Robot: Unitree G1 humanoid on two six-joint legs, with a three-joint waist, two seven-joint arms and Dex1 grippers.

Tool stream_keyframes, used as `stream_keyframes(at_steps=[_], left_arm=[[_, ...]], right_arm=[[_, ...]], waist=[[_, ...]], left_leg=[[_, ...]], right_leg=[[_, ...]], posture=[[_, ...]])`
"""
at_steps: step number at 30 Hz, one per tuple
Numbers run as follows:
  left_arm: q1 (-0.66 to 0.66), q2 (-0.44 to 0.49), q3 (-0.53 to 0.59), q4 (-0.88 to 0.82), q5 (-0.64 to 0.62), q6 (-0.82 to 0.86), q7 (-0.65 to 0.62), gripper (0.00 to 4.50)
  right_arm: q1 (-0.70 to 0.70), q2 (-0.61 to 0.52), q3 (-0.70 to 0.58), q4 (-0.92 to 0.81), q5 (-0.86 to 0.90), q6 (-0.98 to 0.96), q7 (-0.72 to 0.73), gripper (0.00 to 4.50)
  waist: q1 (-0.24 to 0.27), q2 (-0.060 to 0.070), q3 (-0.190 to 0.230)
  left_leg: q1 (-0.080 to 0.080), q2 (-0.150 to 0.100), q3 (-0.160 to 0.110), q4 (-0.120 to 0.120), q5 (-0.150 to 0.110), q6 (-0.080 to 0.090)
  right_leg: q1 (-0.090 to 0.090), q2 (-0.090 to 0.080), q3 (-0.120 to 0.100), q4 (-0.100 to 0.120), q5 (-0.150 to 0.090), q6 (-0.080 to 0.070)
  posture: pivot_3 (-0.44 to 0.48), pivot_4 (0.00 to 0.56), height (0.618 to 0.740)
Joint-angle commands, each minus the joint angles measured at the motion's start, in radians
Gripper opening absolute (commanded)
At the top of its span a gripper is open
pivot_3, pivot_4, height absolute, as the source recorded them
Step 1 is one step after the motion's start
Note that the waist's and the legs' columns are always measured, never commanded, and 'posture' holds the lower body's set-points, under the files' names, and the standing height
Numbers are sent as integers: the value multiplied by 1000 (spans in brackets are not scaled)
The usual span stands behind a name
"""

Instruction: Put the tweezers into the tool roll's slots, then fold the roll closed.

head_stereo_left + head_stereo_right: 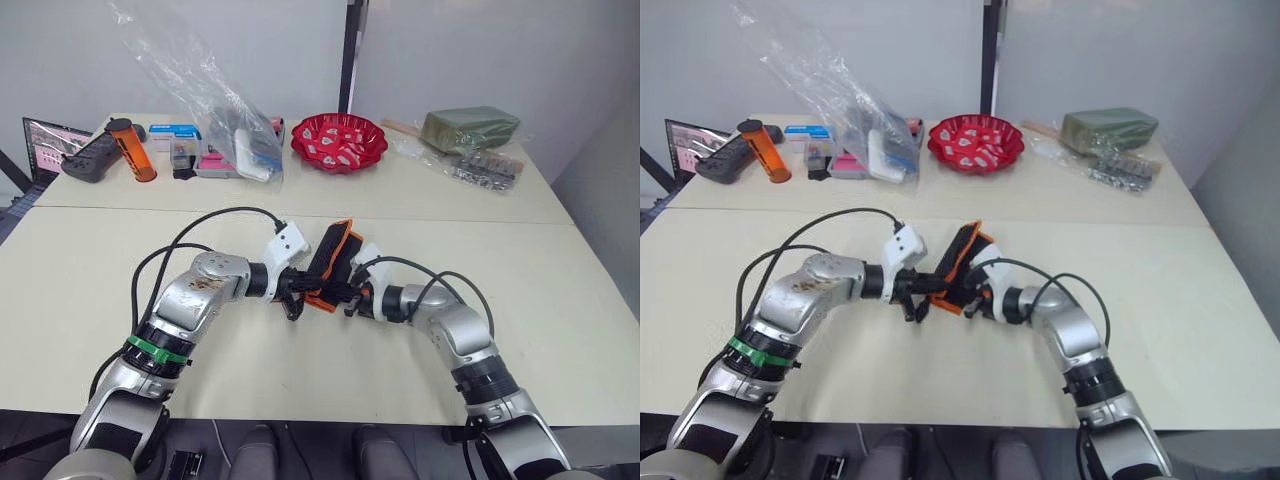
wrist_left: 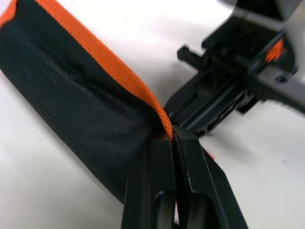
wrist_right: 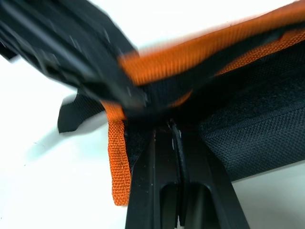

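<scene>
The tool roll (image 1: 332, 262) is a black fabric pouch with orange edging, folded over and lying on the cream table between both grippers. My left gripper (image 1: 293, 303) is shut on its orange edge (image 2: 143, 93) at the near corner. My right gripper (image 1: 350, 300) is shut on the roll's black fabric (image 3: 248, 138) from the other side, with an orange strip (image 3: 119, 162) hanging beside it. In the left wrist view the other gripper (image 2: 224, 95) sits just behind the roll. The tweezers and the slots are hidden inside the fold.
At the back of the table (image 1: 560, 300) stand a red bowl (image 1: 339, 140), a clear plastic bag over small boxes (image 1: 230, 130), an orange cylinder (image 1: 133, 150), a black controller (image 1: 88, 158) and a green packet (image 1: 470, 128). A seam (image 1: 100, 208) crosses the table behind the arms.
</scene>
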Motion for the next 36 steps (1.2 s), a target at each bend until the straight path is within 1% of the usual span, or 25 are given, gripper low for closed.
stream_keyframes(at_steps=[1, 8, 17, 21, 25, 31, 34, 36], left_arm=[[-6, -27, -31, 5, 22, -26, -19, 35], [23, -85, -35, 19, 17, -13, -38, 35], [72, -69, -100, 78, 82, -67, -88, 35], [78, -79, -102, 131, 109, -96, -90, 35], [65, -91, -96, 194, 143, -138, -72, 35], [54, -102, -81, 238, 169, -163, -59, 35], [61, -102, -75, 232, 172, -160, -53, 35], [69, -98, -73, 218, 173, -153, -48, 35]], right_arm=[[28, -19, -19, 1, -4, 50, -27, 0], [42, -27, -45, -46, -3, 80, -42, 0], [35, -33, -147, -150, 75, 166, -71, 0], [29, -37, -192, -179, 112, 196, -89, 0], [22, -67, -231, -198, 135, 219, -91, 0], [-20, -116, -283, -178, 171, 187, -69, 0], [-58, -108, -289, -153, 184, 143, -51, 0], [-89, -87, -263, -119, 178, 100, -30, 0]], waist=[[1, 0, 0], [3, 0, 0], [3, 0, 0], [3, 1, 0], [5, 1, -1], [5, 2, -1], [4, 3, -2], [2, 3, -2]], left_leg=[[0, 0, 0, 0, 0, 0], [0, -1, -1, 1, 0, 0], [1, -1, -1, 1, 0, 0], [1, -1, -2, 1, 0, 0], [1, -1, -2, 0, 0, 0], [2, -1, -2, 2, 0, 0], [4, -1, -2, 2, 0, 0], [4, -1, -2, 2, 0, 0]], right_leg=[[0, 0, 0, 0, 0, 0], [2, 0, 0, 0, 0, 0], [2, 0, -1, -1, 0, 0], [2, 0, -1, -1, 0, 0], [3, -1, -1, -1, 0, 0], [6, -1, 0, -2, 0, 1], [7, -1, 0, -2, 0, 1], [7, -1, 0, -2, 0, 1]], posture=[[0, 150, 740], [0, 150, 740], [0, 150, 740], [0, 150, 740], [0, 150, 740], [0, 150, 740], [0, 150, 740], [0, 150, 740]])
